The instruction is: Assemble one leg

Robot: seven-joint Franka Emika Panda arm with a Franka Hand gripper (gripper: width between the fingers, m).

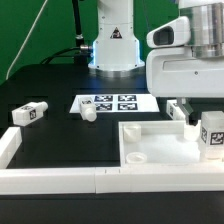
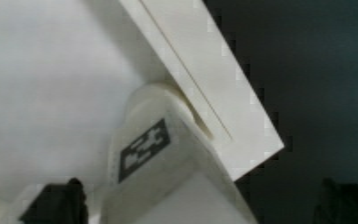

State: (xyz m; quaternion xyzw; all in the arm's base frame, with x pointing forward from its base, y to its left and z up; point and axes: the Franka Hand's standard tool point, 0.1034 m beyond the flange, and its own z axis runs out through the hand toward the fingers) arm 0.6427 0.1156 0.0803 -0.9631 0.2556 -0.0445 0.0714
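A white square tabletop [image 1: 160,147] lies at the front on the exterior view's right. A white leg with a black tag [image 1: 212,136] stands at its right corner; in the wrist view the leg [image 2: 158,160] lies against the tabletop's edge [image 2: 202,70]. My gripper [image 1: 193,115] hangs just above this leg. In the wrist view my gripper [image 2: 208,206] is open, its dark fingertips [image 2: 59,203] far apart on either side of the leg and not touching it. Three more white legs lie loose.
The marker board [image 1: 112,102] lies at the middle back, in front of the robot base [image 1: 113,45]. A low white wall [image 1: 60,181] runs along the front and left of the black table.
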